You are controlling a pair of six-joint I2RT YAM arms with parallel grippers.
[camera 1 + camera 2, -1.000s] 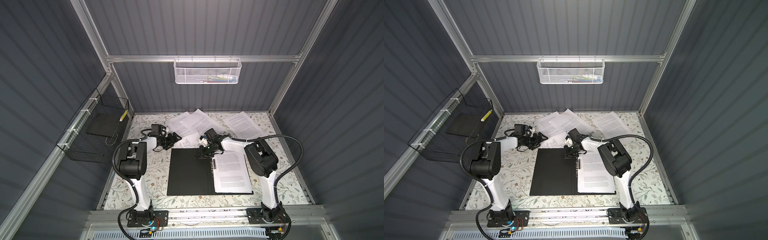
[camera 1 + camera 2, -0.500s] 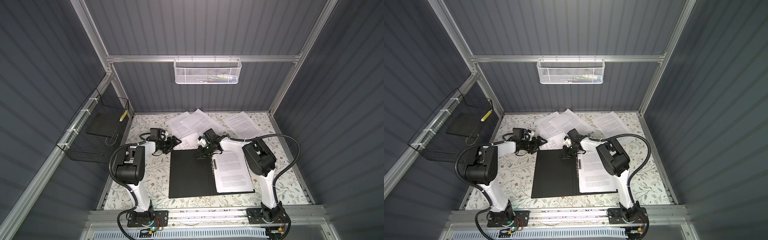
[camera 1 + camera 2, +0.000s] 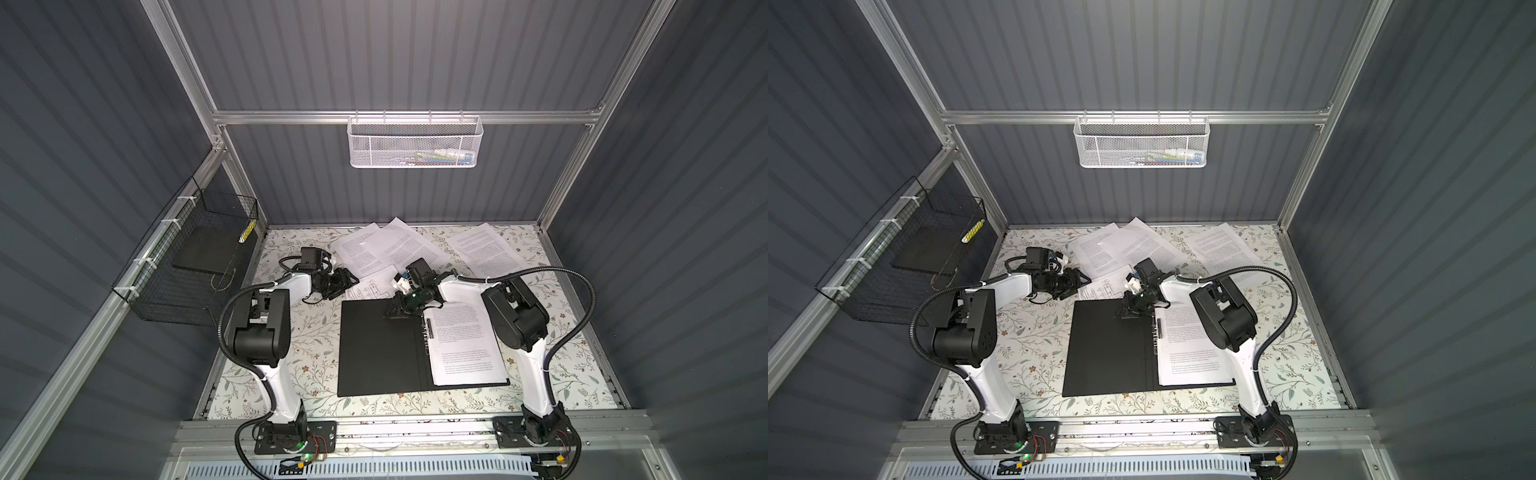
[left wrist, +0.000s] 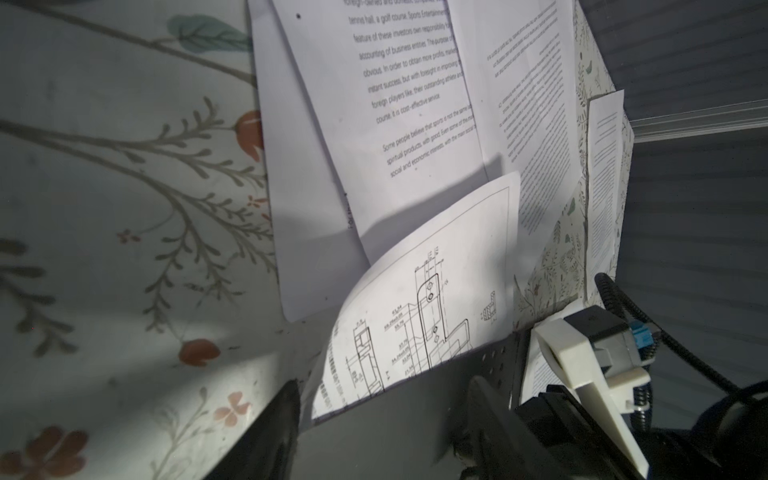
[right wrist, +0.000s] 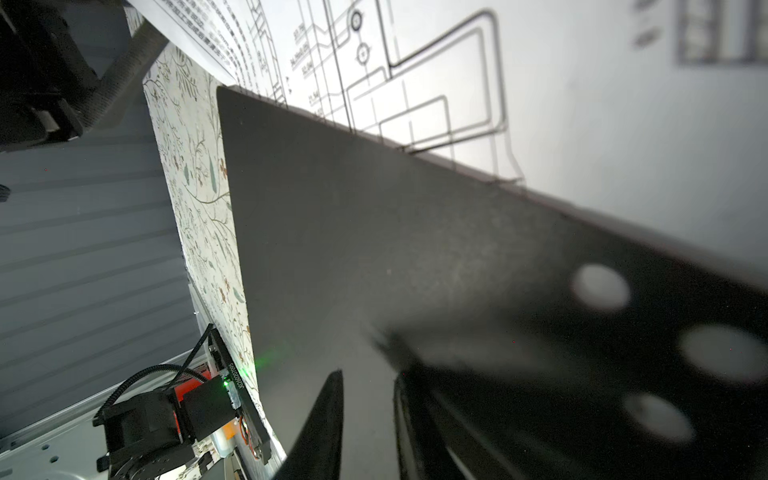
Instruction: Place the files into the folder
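Observation:
The folder (image 3: 378, 349) (image 3: 1106, 349) lies open and flat, black inside up, with its metal clip (image 3: 426, 328) at the spine. One text sheet (image 3: 465, 345) of the files rests on its right half. A sheet with line drawings (image 3: 372, 286) (image 4: 436, 291) (image 5: 582, 83) curls up along the folder's far edge. My left gripper (image 3: 351, 282) (image 4: 382, 419) is open and straddles the folder's far left corner and the drawing sheet's near corner. My right gripper (image 3: 395, 313) (image 5: 365, 415) rests its tips on the bare black panel near the spine. Its jaws are a narrow gap apart, nothing between.
More loose text sheets (image 3: 399, 245) (image 3: 486, 245) lie overlapping at the back of the floral table (image 3: 316, 332). A black wire basket (image 3: 195, 257) hangs on the left wall. A white mesh basket (image 3: 415, 141) hangs on the back rail.
My left arm's elbow has swung out to the left while its gripper stayed at the folder's far corner, and its jaws have narrowed. The right gripper has barely moved.

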